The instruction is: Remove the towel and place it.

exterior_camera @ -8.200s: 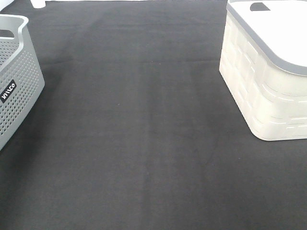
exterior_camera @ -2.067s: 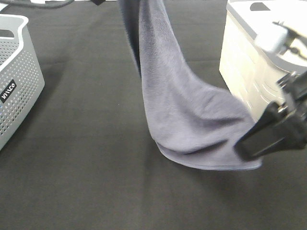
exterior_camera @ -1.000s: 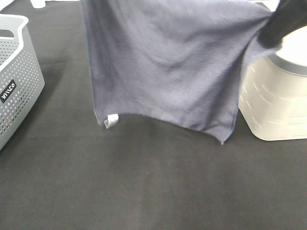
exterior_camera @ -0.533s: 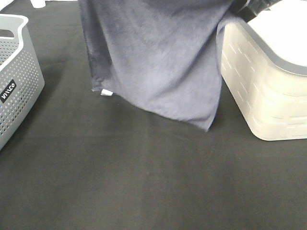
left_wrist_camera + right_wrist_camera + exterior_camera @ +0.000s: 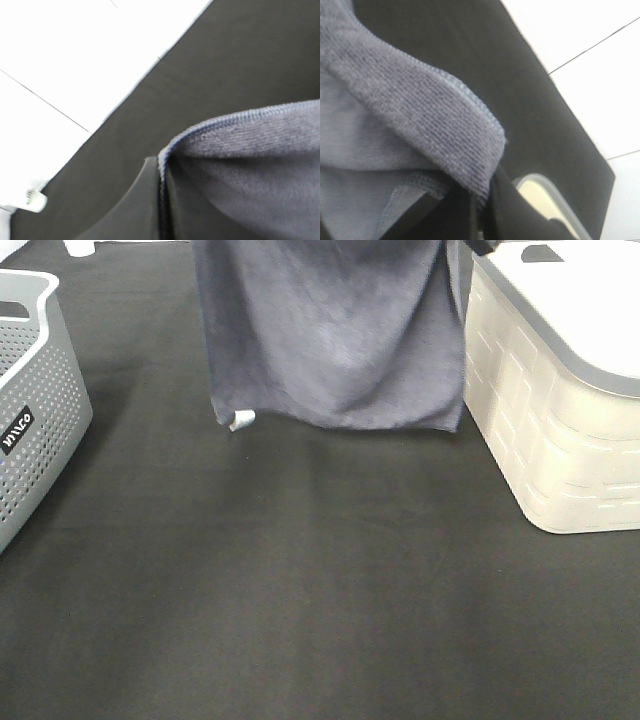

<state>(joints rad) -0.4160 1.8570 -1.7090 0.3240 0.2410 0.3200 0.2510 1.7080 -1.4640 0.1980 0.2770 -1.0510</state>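
The slate-grey towel (image 5: 335, 330) hangs spread out above the far middle of the black table, its lower edge just over the cloth and its white tag (image 5: 241, 420) at the lower left corner. Both arms are above the top edge of the exterior view, out of sight there but for a dark bit of my right gripper by the towel's upper right. In the left wrist view my left gripper (image 5: 162, 192) is shut on a stitched corner of the towel (image 5: 250, 155). My right gripper (image 5: 481, 207) in the right wrist view is likewise shut on another corner of the towel (image 5: 420, 115).
A perforated grey basket (image 5: 35, 390) stands at the left edge. A cream bin with a grey-rimmed white lid (image 5: 560, 410) stands at the right, close to the towel's right edge. White floor lies beyond the table's far edge (image 5: 65, 60).
The towel has swung from a slanted hang into a squarer one and moved toward the far side. Its lower right corner rose and the tag shifted slightly right.
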